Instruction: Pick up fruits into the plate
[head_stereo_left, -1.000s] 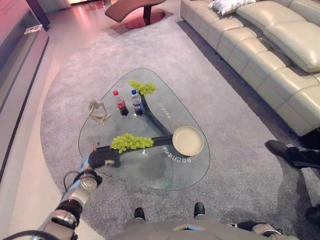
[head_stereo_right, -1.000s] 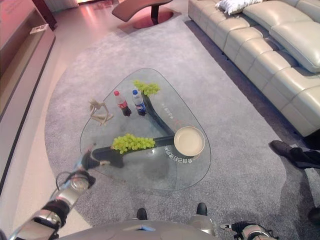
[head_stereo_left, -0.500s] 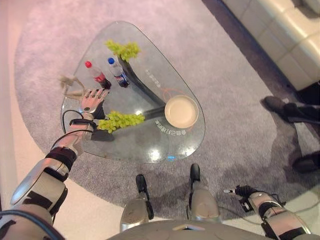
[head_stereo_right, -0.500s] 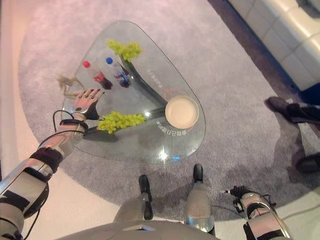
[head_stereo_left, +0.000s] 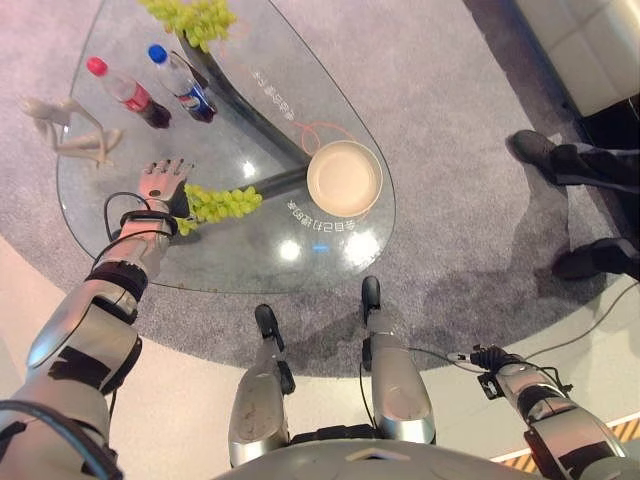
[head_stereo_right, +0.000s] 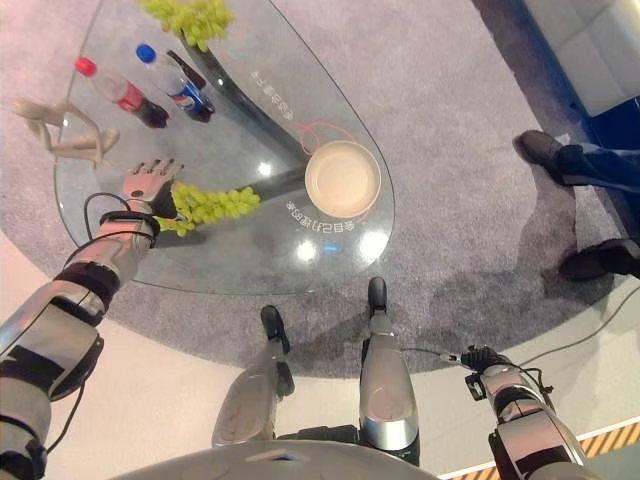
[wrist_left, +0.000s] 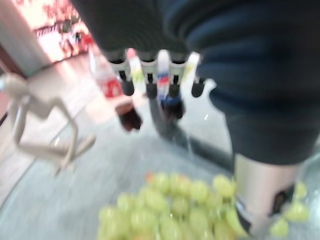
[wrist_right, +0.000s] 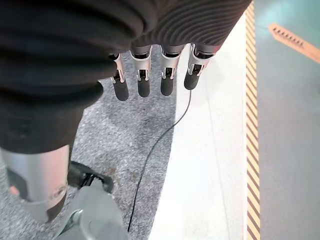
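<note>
Reaching farther in than a second ago, left hand (head_stereo_left: 163, 184) hovers fingers spread over the green grapes (head_stereo_left: 218, 203); beige plate (head_stereo_left: 344, 179) at 3 o'clock. Right hand (wrist_right: 150, 75) hangs relaxed, empty.
</note>
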